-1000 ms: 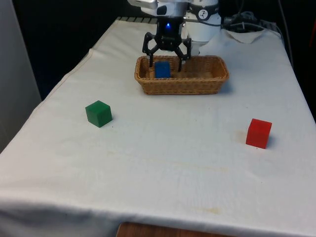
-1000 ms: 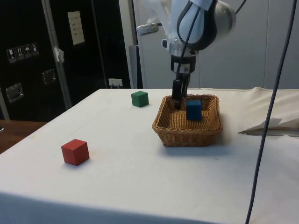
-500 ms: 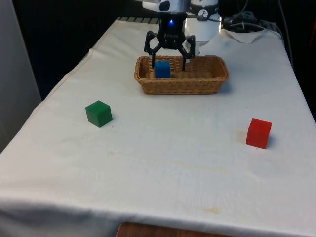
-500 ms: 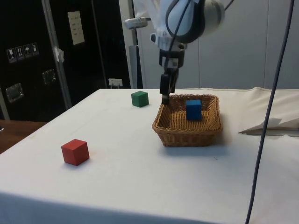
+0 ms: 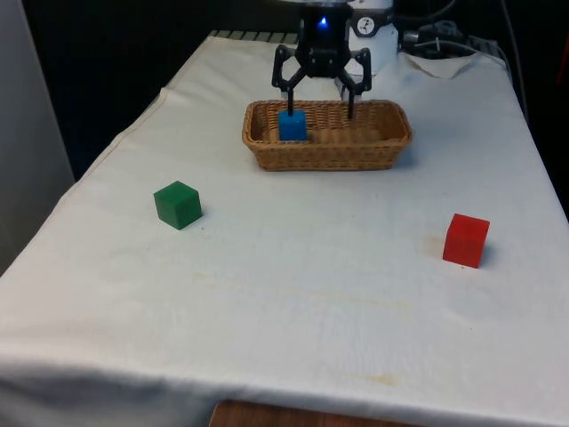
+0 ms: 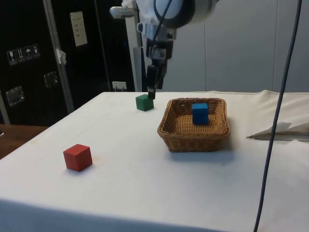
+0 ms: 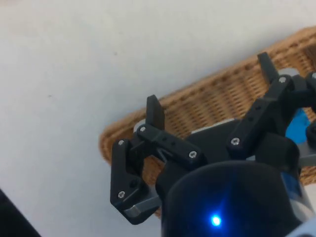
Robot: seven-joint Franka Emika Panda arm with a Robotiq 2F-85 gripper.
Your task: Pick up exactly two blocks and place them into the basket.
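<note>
— Roughly halfway, judging by the layout?
— Looks so. One down, one to go; between picks, with nothing in the grip.

— Starting at the left of the frame?
— Green block (image 5: 178, 205), left of centre on the white tablecloth (image 5: 293, 302). Sitting flat, one corner turned toward the lens, well apart from everything else. Solid-looking cube with clean edges, probably easy to pinch across two flat faces.

— And upper centre?
— Wicker basket (image 5: 329, 160), oblong and shallow-walled. Inside, toward its left end, blue block (image 5: 292, 124), resting on the woven floor and counted as delivered. Above the basket, raised over its rim, black gripper (image 5: 321, 111): fingers spread wide, empty, touching neither block nor wicker.

— Right side?
— Red block (image 5: 466, 239), right of centre and nearer the lens than the basket, alone on the cloth, also flat and untouched.

— Next move?
— Likely a choice between green and red, both out in the open with room for the fingers on either side. Then travel clear of the basket wall, a descent with the fingers straddling the chosen cube and squared to its faces, a firm close, a lift and a return over the wicker. Worth stopping at two: third cube best left where it lies.
</note>
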